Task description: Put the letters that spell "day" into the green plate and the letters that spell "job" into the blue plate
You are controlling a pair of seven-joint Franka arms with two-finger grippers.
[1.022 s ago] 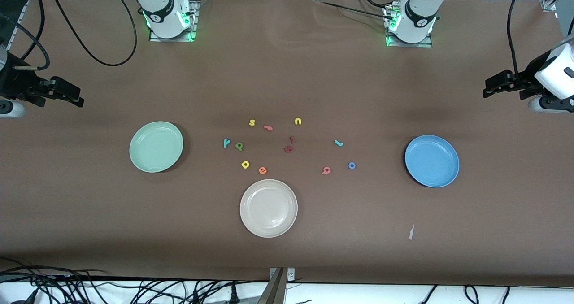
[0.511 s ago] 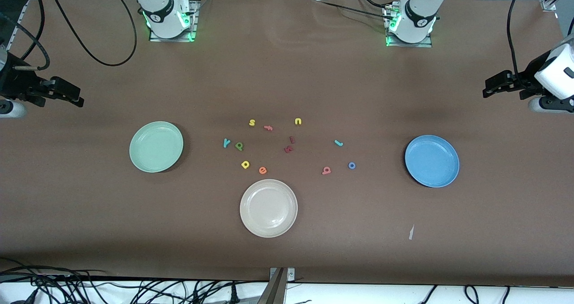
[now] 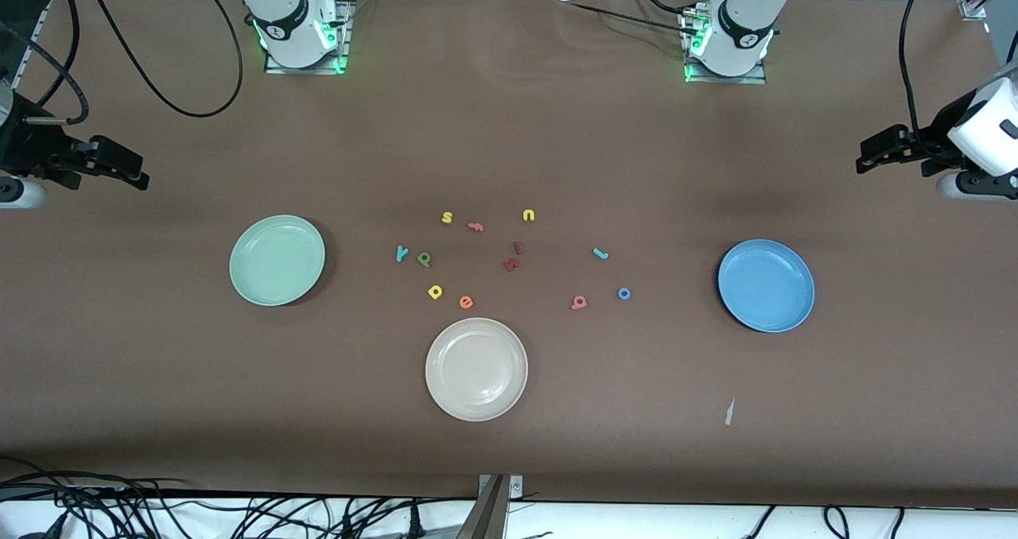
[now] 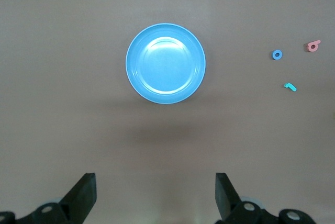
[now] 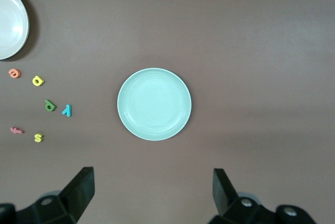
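Zero letters plated | day letters (image 3: 420,268) and job letters (image 3: 602,280) lie mid-tabletop between green plate (image 3: 277,260) and blue plate (image 3: 766,285) | left pincer (image 4: 155,195), right pincer (image 5: 152,190) wide, empty, waiting at their ends | you start: descend, pinch one letter.

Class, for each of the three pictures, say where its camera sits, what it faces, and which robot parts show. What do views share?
Front view: high across the table, facing both bases; left gripper and right gripper open at the ends.
Left wrist view: looks down on the blue plate; own fingers show.
Right wrist view: looks down on the green plate; own fingers show.
Shared: each plate also appears in front view.
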